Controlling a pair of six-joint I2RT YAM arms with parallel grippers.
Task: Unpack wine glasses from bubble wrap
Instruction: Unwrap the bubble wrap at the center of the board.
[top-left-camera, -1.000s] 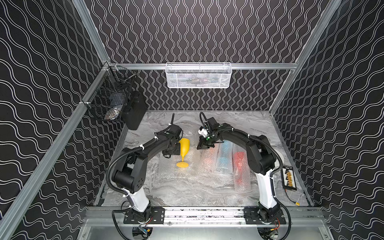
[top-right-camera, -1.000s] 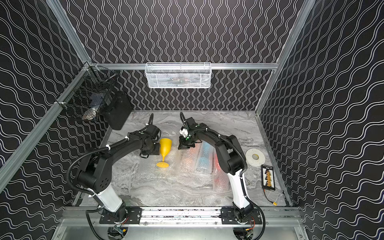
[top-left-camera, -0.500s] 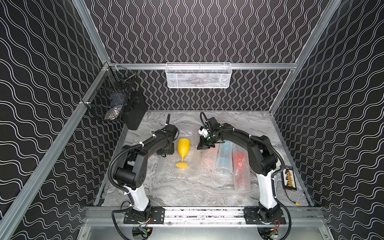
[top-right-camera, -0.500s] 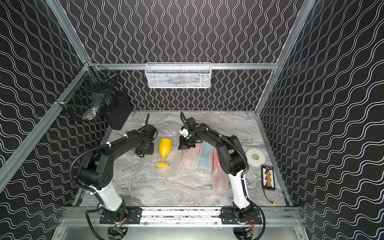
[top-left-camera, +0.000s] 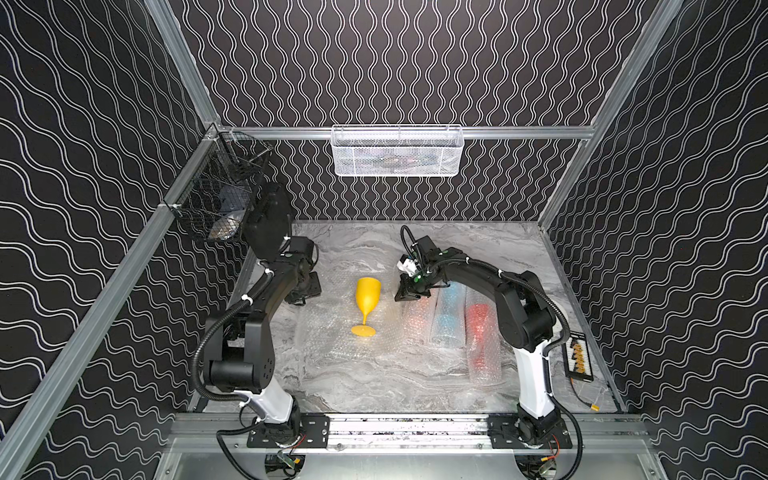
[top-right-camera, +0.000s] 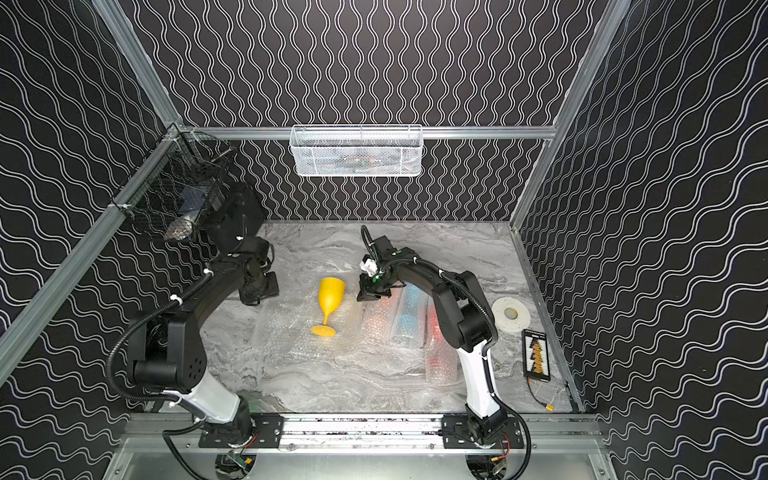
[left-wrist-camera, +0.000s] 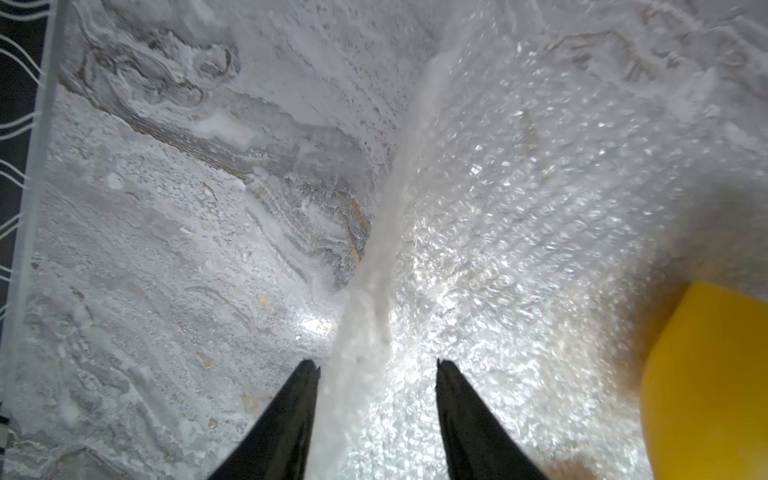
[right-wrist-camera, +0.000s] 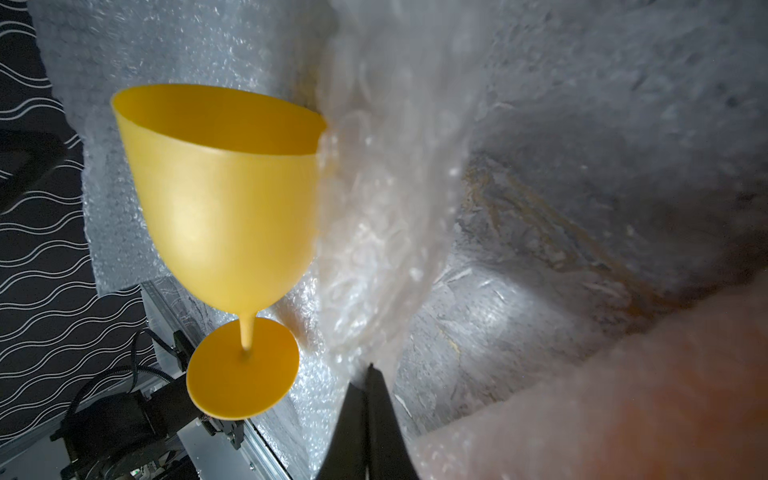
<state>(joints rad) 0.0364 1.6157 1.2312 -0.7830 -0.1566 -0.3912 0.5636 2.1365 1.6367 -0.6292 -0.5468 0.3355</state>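
Since a second ago the left pincer (left-wrist-camera: 376, 365) is sitting farther from the yellow glass (top-left-camera: 368, 297), nearer the left wall, jaws half apart astride the bubble wrap (left-wrist-camera: 519, 208) edge; the right pincer (right-wrist-camera: 371, 370) is pinching wrap tight beside the lying glass; bare table (top-left-camera: 498, 241) is lying open behind

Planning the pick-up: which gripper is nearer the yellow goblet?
Right. The right gripper sits close beside the yellow goblet, pinching bubble wrap; the left gripper stands farther off on the other side, open.

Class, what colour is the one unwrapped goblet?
Yellow goblet, shown best in the right wrist view.
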